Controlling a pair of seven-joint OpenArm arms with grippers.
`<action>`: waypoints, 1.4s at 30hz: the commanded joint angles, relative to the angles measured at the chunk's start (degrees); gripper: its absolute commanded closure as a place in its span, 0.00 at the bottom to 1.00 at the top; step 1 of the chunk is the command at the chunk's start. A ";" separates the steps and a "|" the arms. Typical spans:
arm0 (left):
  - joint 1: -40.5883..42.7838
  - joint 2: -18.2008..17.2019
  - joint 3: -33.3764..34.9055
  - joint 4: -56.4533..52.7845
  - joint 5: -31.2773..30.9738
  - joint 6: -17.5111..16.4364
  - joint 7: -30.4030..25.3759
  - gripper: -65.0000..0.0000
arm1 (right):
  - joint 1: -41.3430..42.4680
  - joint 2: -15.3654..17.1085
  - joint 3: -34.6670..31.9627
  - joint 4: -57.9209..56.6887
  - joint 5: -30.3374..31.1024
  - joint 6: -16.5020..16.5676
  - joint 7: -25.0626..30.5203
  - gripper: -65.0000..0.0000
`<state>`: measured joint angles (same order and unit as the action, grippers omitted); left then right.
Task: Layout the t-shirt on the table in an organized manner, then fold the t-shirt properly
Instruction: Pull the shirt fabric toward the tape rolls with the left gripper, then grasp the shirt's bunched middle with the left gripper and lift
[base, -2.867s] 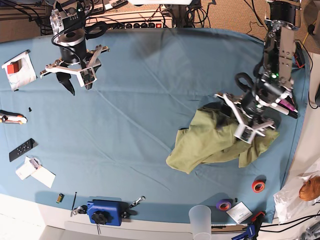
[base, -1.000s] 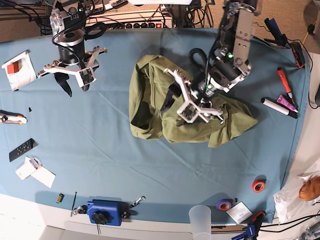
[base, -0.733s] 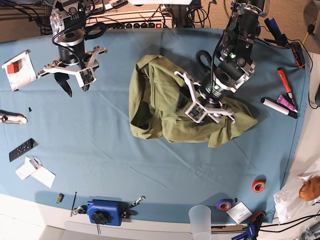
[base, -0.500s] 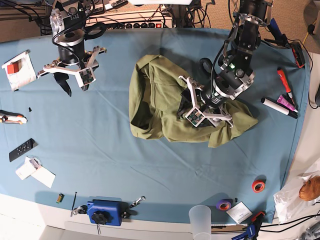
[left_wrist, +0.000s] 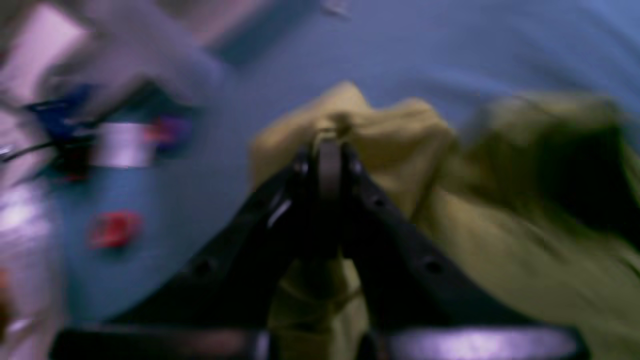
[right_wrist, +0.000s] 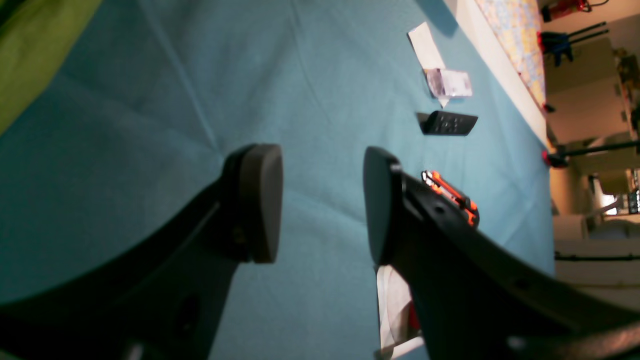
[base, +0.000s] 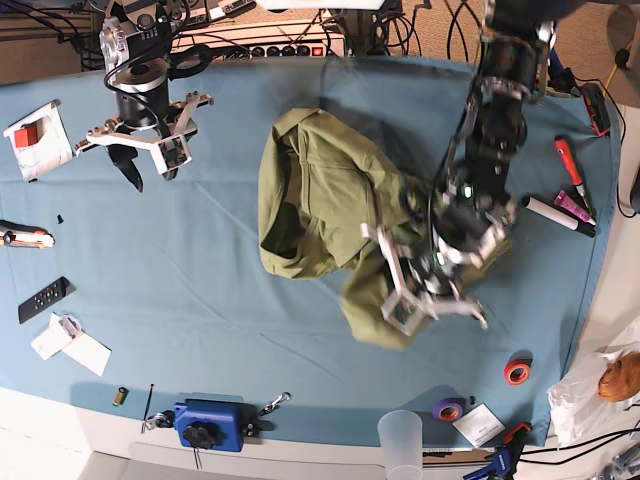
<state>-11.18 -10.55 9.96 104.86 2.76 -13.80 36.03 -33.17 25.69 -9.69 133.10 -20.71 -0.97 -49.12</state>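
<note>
The olive-green t-shirt (base: 320, 190) lies crumpled on the teal table (base: 250, 330), right of centre, with one part stretched toward the near edge. My left gripper (base: 432, 292) is over that stretched part. The blurred left wrist view shows this gripper (left_wrist: 327, 145) with its jaws together on a pinch of the t-shirt (left_wrist: 500, 225). My right gripper (base: 140, 165) hangs at the far left, apart from the shirt. In the right wrist view that gripper (right_wrist: 320, 200) is open and empty above the table, and the t-shirt (right_wrist: 30, 50) shows only at the top left corner.
A black remote (base: 43, 298) and paper cards lie at the left. Markers (base: 565, 205) sit at the right edge. A red tape roll (base: 517, 372), a purple roll (base: 448, 408), a plastic cup (base: 400, 435) and a blue tool (base: 210, 423) line the near edge.
My left gripper has shut on the shirt and moved toward the near edge, dragging a part of the cloth with it. The right arm has not moved.
</note>
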 joint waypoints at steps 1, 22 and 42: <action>-3.17 0.07 -0.24 0.22 1.29 2.32 -1.75 1.00 | -0.02 0.48 0.42 1.05 -0.79 -0.55 0.70 0.59; -19.15 0.04 -0.24 -19.47 -2.21 7.78 20.79 0.47 | 0.00 0.48 0.42 1.05 -0.79 -0.55 0.79 0.59; 3.30 0.07 -0.50 -2.38 -26.36 -12.24 25.00 0.47 | 0.94 0.50 0.42 1.05 -0.74 -0.50 -0.22 0.59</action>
<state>-6.70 -10.37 9.67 101.41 -23.00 -25.98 62.39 -32.34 25.67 -9.67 133.10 -20.84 -0.97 -50.06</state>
